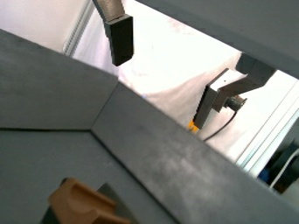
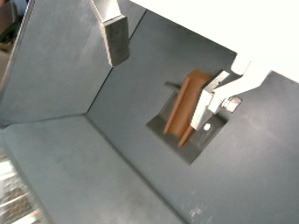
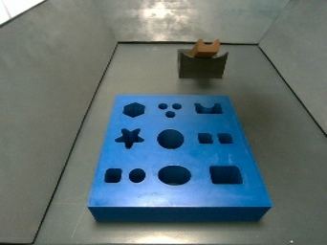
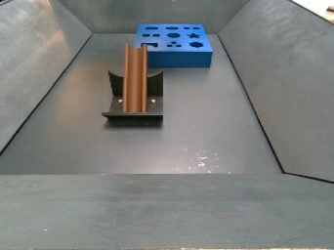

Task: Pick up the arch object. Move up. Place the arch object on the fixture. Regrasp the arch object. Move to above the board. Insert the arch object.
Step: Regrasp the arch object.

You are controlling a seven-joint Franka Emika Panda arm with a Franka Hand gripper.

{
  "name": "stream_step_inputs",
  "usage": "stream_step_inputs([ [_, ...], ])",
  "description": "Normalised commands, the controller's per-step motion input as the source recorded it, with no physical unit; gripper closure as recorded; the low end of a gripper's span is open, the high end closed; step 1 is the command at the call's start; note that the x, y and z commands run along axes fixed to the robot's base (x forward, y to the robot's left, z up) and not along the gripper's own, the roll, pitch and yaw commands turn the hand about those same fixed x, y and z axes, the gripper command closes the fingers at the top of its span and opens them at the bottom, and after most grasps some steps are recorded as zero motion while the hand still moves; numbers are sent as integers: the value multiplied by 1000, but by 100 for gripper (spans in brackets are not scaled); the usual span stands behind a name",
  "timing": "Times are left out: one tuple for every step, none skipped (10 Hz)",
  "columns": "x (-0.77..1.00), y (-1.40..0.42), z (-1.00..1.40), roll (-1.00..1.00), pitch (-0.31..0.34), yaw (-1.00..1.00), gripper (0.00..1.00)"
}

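The orange-brown arch object lies lengthwise on the dark fixture in the middle of the bin floor. A side view shows the arch object end-on atop the fixture, beyond the blue board. My gripper hangs high above, open, with nothing between its fingers. From there the arch object shows beside one finger, well below it. Another wrist view has the gripper open too, with the arch object at the picture's edge. Neither side view shows the gripper.
Sloping grey bin walls enclose the floor on all sides. The board lies at the far end behind the fixture. Bare grey floor lies in front of the fixture.
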Motion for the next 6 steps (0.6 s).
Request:
stream_step_inputs([
  [104, -54, -7, 393, 132, 231, 0],
  [93, -35, 5, 230, 88, 235, 0],
  [83, -40, -1, 185, 48, 231, 0],
  [80, -48, -7, 161, 10, 212, 0],
  [34, 46, -1000, 114, 46, 142, 0],
  [37, 46, -1000, 111, 37, 123, 0],
])
